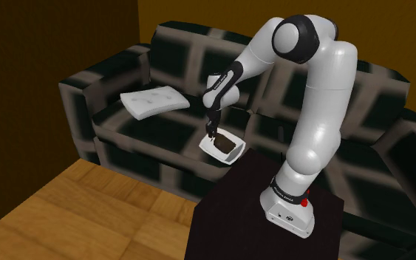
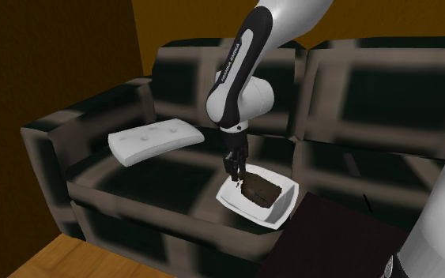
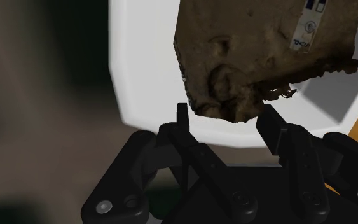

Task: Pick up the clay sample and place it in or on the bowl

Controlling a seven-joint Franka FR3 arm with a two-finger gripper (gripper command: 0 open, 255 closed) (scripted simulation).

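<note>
Wrist view: the all-black gripper is hanging wide-fingered at the lumpy brown clay sample, lying upper-right inside the shallow white bowl; seemingly only withdrawing is remaining.

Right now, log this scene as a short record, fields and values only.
setting: dark checked sofa, wooden floor
bowl: white, on the sofa seat by its front edge, close to the dark stand
clay sample: brown lump lying in the bowl
gripper: open, pointing down, fingertips on either side of the clay sample's end
cushion: white, on the seat, to the second exterior view's left of the bowl
task state: clay sample is in the bowl
</note>
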